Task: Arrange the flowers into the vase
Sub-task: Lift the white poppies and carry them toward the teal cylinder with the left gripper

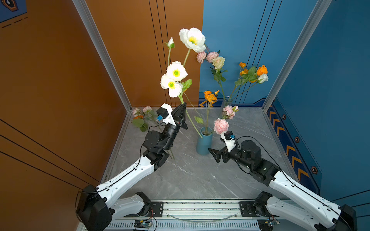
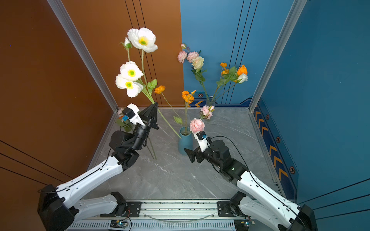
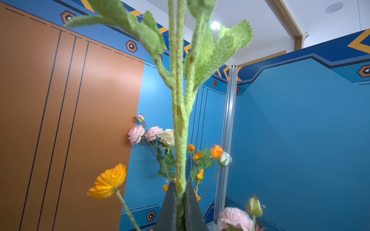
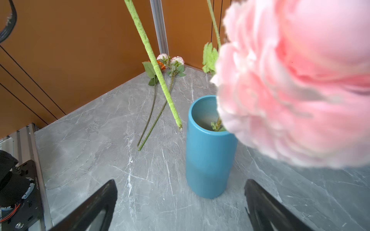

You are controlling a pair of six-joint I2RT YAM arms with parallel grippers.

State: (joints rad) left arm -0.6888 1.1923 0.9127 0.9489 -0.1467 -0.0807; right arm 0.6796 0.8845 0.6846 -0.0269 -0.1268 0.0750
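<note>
In both top views my left tool [image 1: 183,105] is pinched shut on the fuzzy green stem of the white poppy spray [image 1: 176,72], up and to the left of the blue vase [image 1: 204,144]. Papery white blooms with yellow-green centres rise above the tool. Below it the stem slants down towards the vase, and its cut end sits just beside the rim, outside the mouth. My right tool [image 1: 213,155] hangs at about the height of the vase's rim on the right, jaws spread wide, holding nothing. In the vase stand thin-stemmed orange blooms [image 1: 210,97] and a ruffled pink peony [image 1: 221,126] that droops over the rim. Behind the blue vase a clear glass vase [image 1: 228,102] holds roses [image 1: 218,62]. Far to its left, loose flowers [image 1: 140,117] lie flat on the grey marbled desk [image 1: 190,176].

In the left wrist view, the two black wedge fingers [image 3: 170,202] are closed on the flocked stem, which forks into felt-like toothed leaves [image 3: 220,50].

In the right wrist view, that tool's fingers [image 4: 96,202] stand well apart with only desk between them. The vase, a smooth matte cylinder, is just beyond. The poppy stem's end hangs just beside its rim, outside. The peony looms close and blurred.
</note>
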